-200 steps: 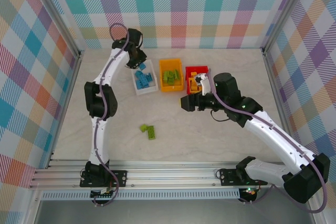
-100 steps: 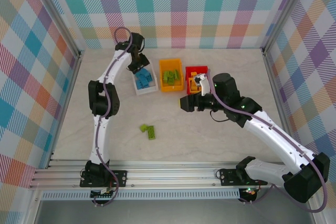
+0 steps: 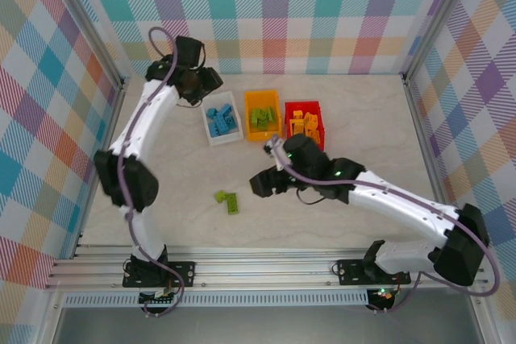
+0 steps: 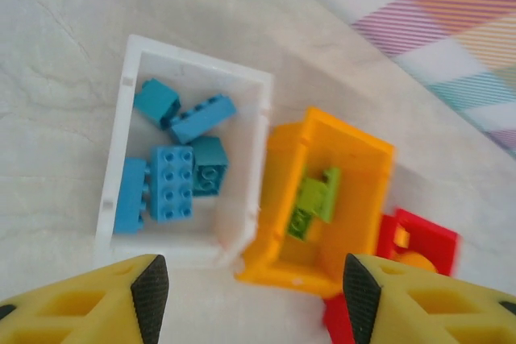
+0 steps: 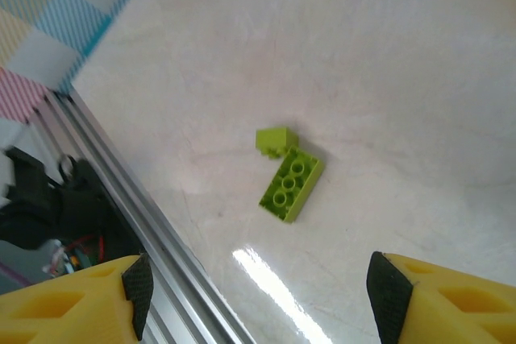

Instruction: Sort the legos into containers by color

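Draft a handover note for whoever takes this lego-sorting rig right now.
Left gripper: open, empty, near the white bin.
Right gripper: open, empty, facing two green legos on the table.
Done: blue legos in the white bin, green ones in the orange bin, yellow-orange ones in the red bin.
Left: put those two green legos in the orange bin.

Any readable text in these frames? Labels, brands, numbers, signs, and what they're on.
No legible text, label, brand, number or sign in any view.
white bin, orange bin, red bin: plain walls, no labels.
blue bricks, green bricks: any marking on the studs is too small to read.
plaid walls: pattern, no lettering.
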`<action>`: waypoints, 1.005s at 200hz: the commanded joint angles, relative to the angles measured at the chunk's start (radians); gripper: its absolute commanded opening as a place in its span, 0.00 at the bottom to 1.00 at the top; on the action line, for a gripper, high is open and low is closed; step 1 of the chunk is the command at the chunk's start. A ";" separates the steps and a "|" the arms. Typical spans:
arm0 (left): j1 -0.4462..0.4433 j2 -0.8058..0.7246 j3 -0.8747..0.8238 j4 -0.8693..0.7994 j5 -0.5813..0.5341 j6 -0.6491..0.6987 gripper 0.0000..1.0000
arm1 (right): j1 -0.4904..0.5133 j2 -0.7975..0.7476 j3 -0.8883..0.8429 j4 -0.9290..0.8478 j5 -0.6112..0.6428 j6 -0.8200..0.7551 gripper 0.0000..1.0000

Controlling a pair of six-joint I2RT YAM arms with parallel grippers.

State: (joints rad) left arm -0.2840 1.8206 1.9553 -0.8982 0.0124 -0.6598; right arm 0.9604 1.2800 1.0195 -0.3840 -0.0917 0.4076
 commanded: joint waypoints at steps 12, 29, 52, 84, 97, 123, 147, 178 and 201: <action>-0.065 -0.346 -0.328 0.078 0.041 0.040 0.64 | 0.145 0.184 0.024 0.011 0.205 0.131 0.74; -0.072 -0.553 -0.503 0.077 0.029 0.039 0.66 | 0.207 0.315 0.106 -0.046 0.262 0.201 0.77; -0.073 -0.851 -0.700 0.038 -0.019 0.034 0.70 | 0.244 0.475 0.212 -0.105 0.282 0.290 0.79; -0.073 -1.166 -0.845 -0.106 -0.102 0.026 0.72 | 0.248 0.625 0.315 -0.154 0.317 0.343 0.81; -0.073 -1.234 -0.870 -0.157 -0.104 0.015 0.73 | 0.248 0.671 0.360 -0.181 0.333 0.347 0.80; -0.073 -1.282 -0.878 -0.206 -0.090 0.002 0.72 | 0.247 0.750 0.435 -0.232 0.380 0.352 0.77; -0.073 -1.269 -0.856 -0.203 -0.081 0.008 0.72 | 0.246 0.800 0.487 -0.252 0.407 0.335 0.65; -0.073 -1.253 -0.850 -0.188 -0.071 0.009 0.72 | 0.247 0.827 0.522 -0.293 0.462 0.339 0.46; -0.073 -1.255 -0.858 -0.182 -0.059 0.009 0.72 | 0.247 0.766 0.490 -0.293 0.495 0.335 0.35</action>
State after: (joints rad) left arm -0.3634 0.5629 1.0935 -1.0790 -0.0620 -0.6464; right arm 1.2106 2.1002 1.5146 -0.6308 0.3367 0.7383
